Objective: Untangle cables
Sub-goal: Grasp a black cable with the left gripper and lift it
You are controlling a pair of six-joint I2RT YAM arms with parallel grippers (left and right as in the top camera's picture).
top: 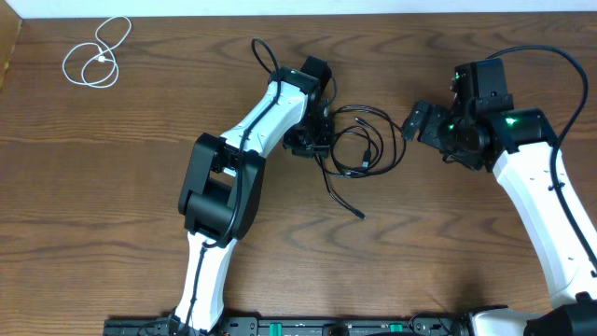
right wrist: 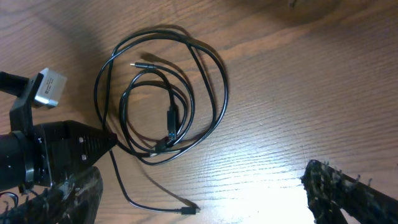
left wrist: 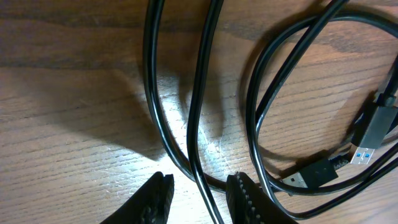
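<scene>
Though one black tail with a small plug (right wrist: 189, 211) trails loose toward the near edge of the table (top: 112, 205), the two black cables (top: 359, 140) behind it lie looped through each other at the table's middle, so that part of the job is not done. Left gripper (left wrist: 199, 199) is down at the left side of the heap, jaws parted, a single black strand running between the fingertips with a gap on both sides: astride it, not pinching. Right gripper (right wrist: 202, 186) hangs just right of the heap, jaws spread wide, holding nothing. Near the far left corner the white cable (top: 96, 58) lies in its own loose coil, well apart from the rest; that one looks finished. Roughly a third done, by my reckoning. Hard to make out: which strand belongs to which black cable. The crossings under the left gripper are covered from above, the wrist view cuts the loops off at its edges, and the white cable's plugs are too small to tell.
</scene>
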